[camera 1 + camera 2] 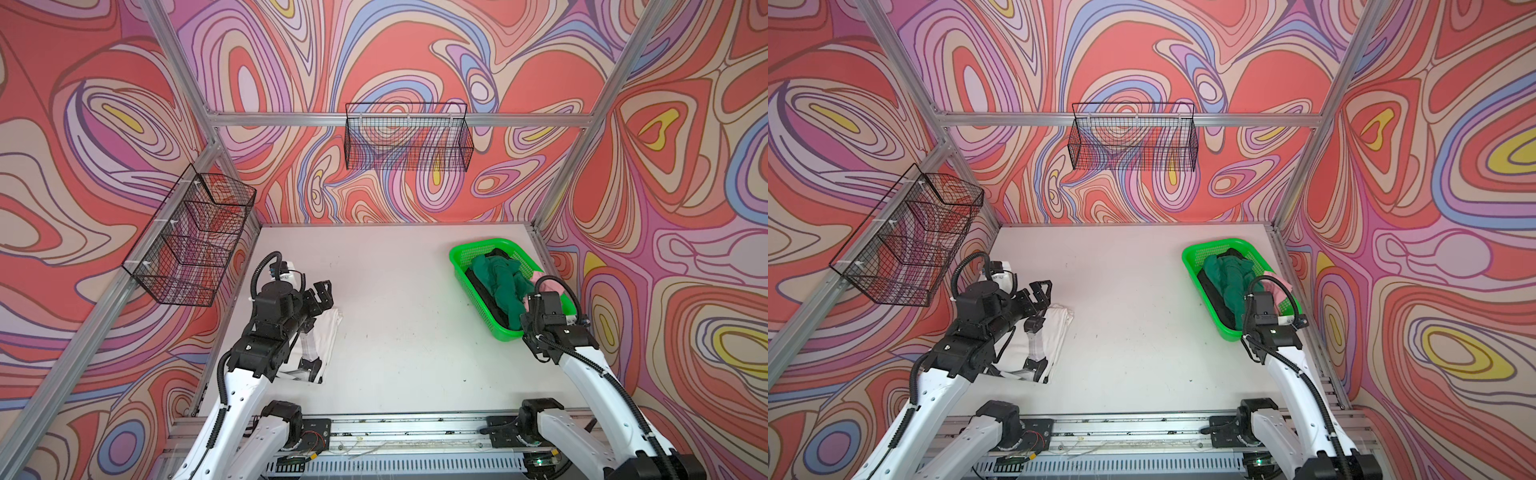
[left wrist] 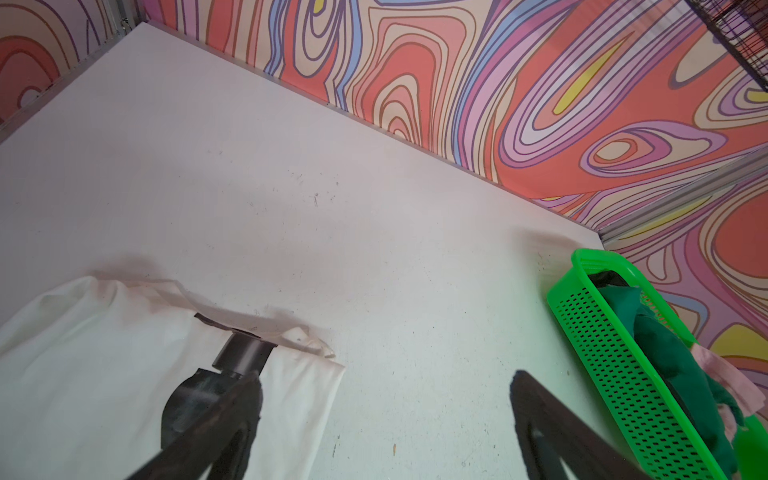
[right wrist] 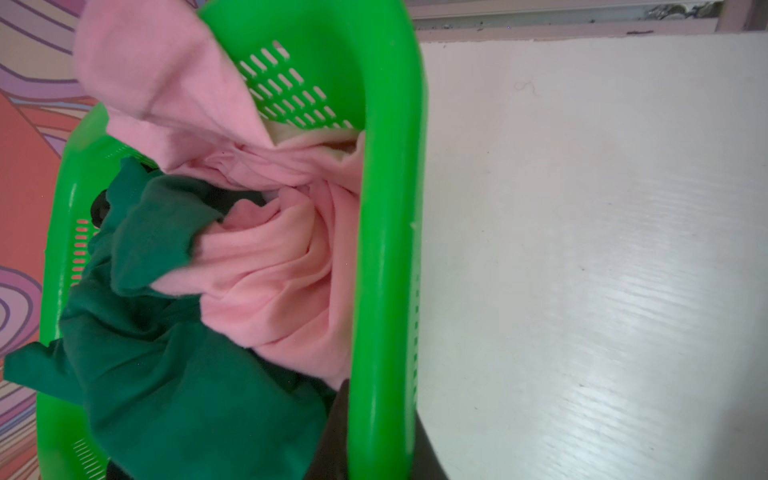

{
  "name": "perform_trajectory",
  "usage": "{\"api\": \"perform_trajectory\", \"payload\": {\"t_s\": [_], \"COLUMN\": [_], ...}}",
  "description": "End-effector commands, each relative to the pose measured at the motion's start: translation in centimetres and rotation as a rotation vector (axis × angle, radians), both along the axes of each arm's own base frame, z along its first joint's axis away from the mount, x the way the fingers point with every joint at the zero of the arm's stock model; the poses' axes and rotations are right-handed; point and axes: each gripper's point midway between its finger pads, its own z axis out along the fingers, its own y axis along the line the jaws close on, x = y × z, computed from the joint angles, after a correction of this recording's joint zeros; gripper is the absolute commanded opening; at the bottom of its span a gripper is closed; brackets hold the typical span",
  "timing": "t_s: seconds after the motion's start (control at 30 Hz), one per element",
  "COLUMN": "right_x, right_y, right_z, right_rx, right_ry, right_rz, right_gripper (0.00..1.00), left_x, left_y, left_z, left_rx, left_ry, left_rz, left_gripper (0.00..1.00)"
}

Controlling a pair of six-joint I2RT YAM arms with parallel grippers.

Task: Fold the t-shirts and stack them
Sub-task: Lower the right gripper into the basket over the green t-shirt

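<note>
Nearest us on the left of the counter (image 1: 395, 311), the white t-shirt (image 1: 328, 332) lies folded flat, its long axis running away from the arm bases. The black print shows clearly in the left wrist view, though the left arm (image 1: 266, 328) covers much of the cloth from above. The left jaws hang spread wide over the shirt's far end, holding nothing.

Across to the right, well apart from all that, the right arm (image 1: 557, 328) grips the rim at the near end of the green basket (image 1: 505, 334). That's the relation that matters: the unfolded pile sits right beside the right jaws, so this arm is plainly the nearer one. The basket's long axis slants from near right to far left. The pink t-shirt (image 3: 270, 270) is bunched at the near end, with a flap draped over the rim. The dark green t-shirt (image 1: 505, 282) stretches lengthwise toward the far end, and the black t-shirt (image 1: 484, 293) peeks out along the inner wall beneath it.

The right jaws are closed, but the wrist hides them from above and only a dark sliver shows by the rim (image 3: 386, 208). They pinch the basket's rim. How the black shirt lies is mostly buried.
</note>
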Motion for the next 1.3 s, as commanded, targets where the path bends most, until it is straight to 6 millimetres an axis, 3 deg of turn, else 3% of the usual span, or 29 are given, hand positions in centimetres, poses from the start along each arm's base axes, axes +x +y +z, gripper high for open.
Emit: {"api": "perform_trajectory", "payload": {"t_s": [0.0, 0.13, 0.43, 0.63, 0.93, 1.17, 1.27], "right_x": [2.6, 5.4, 11.2, 15.5, 17.3, 19.0, 19.5], "right_y": [-1.6, -3.1, -5.8, -7.0, -8.8, -9.8, -9.7], "right_z": [1.7, 2.1, -0.8, -1.4, -2.9, -2.4, -2.2], "right_rx": [-0.004, -0.082, -0.066, -0.091, -0.089, -0.113, -0.103], "right_ry": [-0.122, -0.111, -0.014, -0.002, 0.017, 0.020, 0.013], "right_rz": [-0.142, -0.181, -0.216, -0.195, -0.247, -0.264, -0.254], "right_gripper": [0.04, 0.04, 0.05, 0.04, 0.05, 0.05, 0.17], "left_x": [-0.2, 0.0, 0.4, 0.7, 1.2, 1.4, 1.5], "left_y": [-0.5, -1.0, -1.9, -2.3, -2.8, -3.3, -3.5], "left_z": [1.1, 0.8, 0.1, -0.5, -1.1, -1.5, -1.6], "left_rx": [0.001, -0.002, -0.006, 0.004, 0.006, 0.005, 0.002], "left_ry": [-0.016, 0.011, 0.050, 0.088, 0.111, 0.129, 0.130], "left_rz": [-0.030, -0.059, -0.103, -0.127, -0.154, -0.183, -0.192], "left_gripper": [0.95, 0.95, 0.95, 0.95, 0.95, 0.94, 0.95]}}
